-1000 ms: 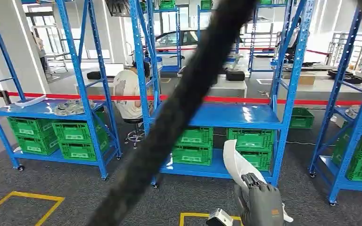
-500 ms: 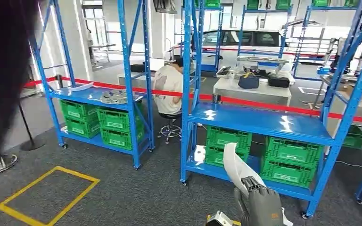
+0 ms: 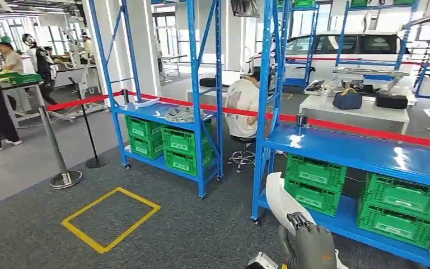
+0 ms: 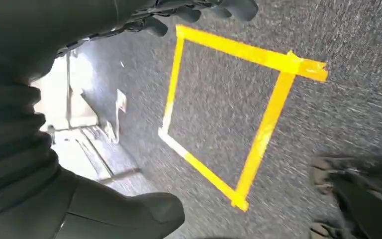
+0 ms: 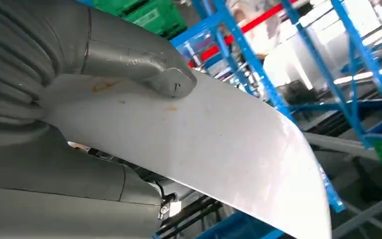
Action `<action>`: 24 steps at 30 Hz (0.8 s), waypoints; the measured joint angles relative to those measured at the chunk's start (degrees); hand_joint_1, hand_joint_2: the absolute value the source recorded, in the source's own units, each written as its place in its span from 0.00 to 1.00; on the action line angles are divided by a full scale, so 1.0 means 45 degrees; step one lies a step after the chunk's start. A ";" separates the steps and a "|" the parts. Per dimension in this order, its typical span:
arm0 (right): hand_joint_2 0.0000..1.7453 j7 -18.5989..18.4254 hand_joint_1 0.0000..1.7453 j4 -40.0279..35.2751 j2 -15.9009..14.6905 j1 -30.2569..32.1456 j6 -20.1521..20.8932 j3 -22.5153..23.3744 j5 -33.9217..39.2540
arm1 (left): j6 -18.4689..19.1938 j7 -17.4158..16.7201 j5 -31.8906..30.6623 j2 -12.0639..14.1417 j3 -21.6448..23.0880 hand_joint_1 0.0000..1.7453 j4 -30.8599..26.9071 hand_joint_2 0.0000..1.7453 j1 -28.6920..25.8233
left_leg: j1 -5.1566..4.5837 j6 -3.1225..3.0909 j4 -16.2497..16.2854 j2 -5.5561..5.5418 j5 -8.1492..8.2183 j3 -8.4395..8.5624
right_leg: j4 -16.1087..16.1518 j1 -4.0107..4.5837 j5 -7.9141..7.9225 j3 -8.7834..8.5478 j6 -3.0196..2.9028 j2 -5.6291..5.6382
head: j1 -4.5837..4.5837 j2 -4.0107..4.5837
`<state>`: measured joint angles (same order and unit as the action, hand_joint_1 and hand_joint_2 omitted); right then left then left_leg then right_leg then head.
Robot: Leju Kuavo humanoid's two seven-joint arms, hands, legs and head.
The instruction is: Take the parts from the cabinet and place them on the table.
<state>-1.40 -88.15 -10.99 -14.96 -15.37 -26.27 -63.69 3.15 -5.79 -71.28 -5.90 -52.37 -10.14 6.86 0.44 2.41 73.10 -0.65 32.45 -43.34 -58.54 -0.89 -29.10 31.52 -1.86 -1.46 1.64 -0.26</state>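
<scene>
Yellow taped floor square (image 3: pixel 111 218) at 8 o'clock. Left hand (image 4: pixel 79 209) hangs over grey carpet, holds nothing; whether fingers are apart or together, cannot tell. Blue metal shelf rack (image 3: pixel 364 151) at 3 o'clock. Right hand (image 3: pixel 309 245) at 5 o'clock clamps curved white sheet-metal part (image 3: pixel 280 199), upright.

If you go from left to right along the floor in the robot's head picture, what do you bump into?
Silver stanchion post → yellow tape square → blue shelf rack with green crates → white curved part held in the robot's right hand.
</scene>
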 joint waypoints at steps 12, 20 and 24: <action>1.00 0.0005 1.00 0.0068 0.0005 -0.0079 -0.0019 -0.0039 0.0000 | 0.0000 0.0039 0.0024 0.0005 -0.0005 0.00 -0.0005 1.00 -0.0028 | 0.0124 -0.0514 -0.3080 0.0384 -0.1407 0.1835 | -0.0372 -0.0118 -0.0594 -0.0234 0.0816 -0.0735 | -0.0058 0.0000; 1.00 0.0010 1.00 0.0155 -0.0039 0.0144 -0.0058 -0.0044 0.0005 | 0.0000 -0.0087 -0.0083 0.0015 -0.0010 0.00 -0.0005 1.00 -0.0006 | 0.0004 -0.0680 -0.3018 -0.1090 -0.1449 0.1797 | -0.1392 0.0011 -0.0211 0.0704 0.0495 0.0585 | -0.0087 -0.0005; 1.00 0.0039 1.00 0.0155 -0.0053 0.0161 -0.0097 -0.0044 0.0000 | 0.0000 -0.0049 -0.0136 -0.0010 -0.0010 0.00 -0.0005 1.00 -0.0019 | 0.0046 -0.0345 -0.3074 -0.1665 -0.1565 0.1642 | -0.0279 0.0080 -0.0010 0.0280 0.0428 0.1088 | -0.0087 -0.0005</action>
<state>-1.22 -87.45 -11.23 -14.24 -15.80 -26.47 -63.69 3.15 -6.01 -71.89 -5.95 -52.41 -10.16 6.78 0.64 0.86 59.27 -8.14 25.41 -35.94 -59.80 -0.53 -29.15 32.78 0.06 3.43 1.25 -0.28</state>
